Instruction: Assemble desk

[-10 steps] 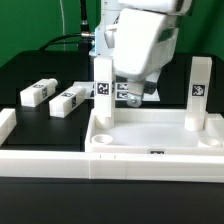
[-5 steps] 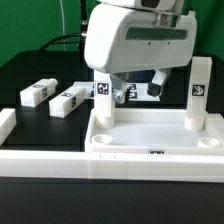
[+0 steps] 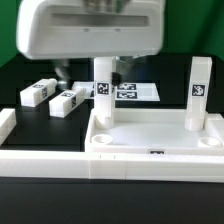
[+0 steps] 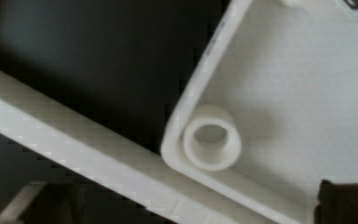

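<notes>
Exterior view shows the desk top (image 3: 150, 128) on the black surface (image 3: 30, 70), just beside the rail (image 3: 40, 163). One upright leg (image 3: 102, 95) and another leg (image 3: 199, 90) stand in its back corners. Two loose legs (image 3: 37, 93) lie toward the exterior view's left. Wrist view: the pincer (image 4: 185, 200), spread wide and holding nothing, hangs over a corner socket (image 4: 211, 142).

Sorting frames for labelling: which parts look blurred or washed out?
Exterior view: the boxy white claw housing looms soft and overexposed; the white plastic tray-like desk top is sharp. Wrist view: soft throughout, though the round corner socket is readable.
</notes>
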`<action>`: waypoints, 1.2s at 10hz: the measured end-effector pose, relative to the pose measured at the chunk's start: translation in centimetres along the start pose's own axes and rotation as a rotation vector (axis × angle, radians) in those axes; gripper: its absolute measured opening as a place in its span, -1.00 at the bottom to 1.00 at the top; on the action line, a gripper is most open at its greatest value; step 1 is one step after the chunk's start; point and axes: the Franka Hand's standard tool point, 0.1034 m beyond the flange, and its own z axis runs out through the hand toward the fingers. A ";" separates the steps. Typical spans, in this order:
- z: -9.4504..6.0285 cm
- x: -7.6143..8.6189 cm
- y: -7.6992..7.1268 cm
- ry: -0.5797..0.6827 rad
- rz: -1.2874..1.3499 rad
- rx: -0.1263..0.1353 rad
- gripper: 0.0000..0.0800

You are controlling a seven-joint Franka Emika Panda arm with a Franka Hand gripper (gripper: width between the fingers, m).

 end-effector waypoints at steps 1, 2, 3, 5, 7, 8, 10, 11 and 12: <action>0.2 -0.7 0.7 -0.002 0.093 0.001 0.62; 0.2 -0.3 0.2 -0.001 0.151 0.002 0.62; 0.2 -0.2 0.0 0.000 0.191 0.005 0.62; 0.3 -0.3 0.0 -0.001 0.271 0.007 0.62; 0.4 -2.2 1.3 -0.063 0.327 0.045 0.62; 0.6 -4.6 2.7 -0.102 0.418 0.101 0.62; 1.5 -8.7 4.8 -0.131 0.468 0.133 0.62; 1.5 -8.4 4.6 -0.133 0.481 0.131 0.62; 1.5 -8.1 4.3 -0.131 0.470 0.133 0.62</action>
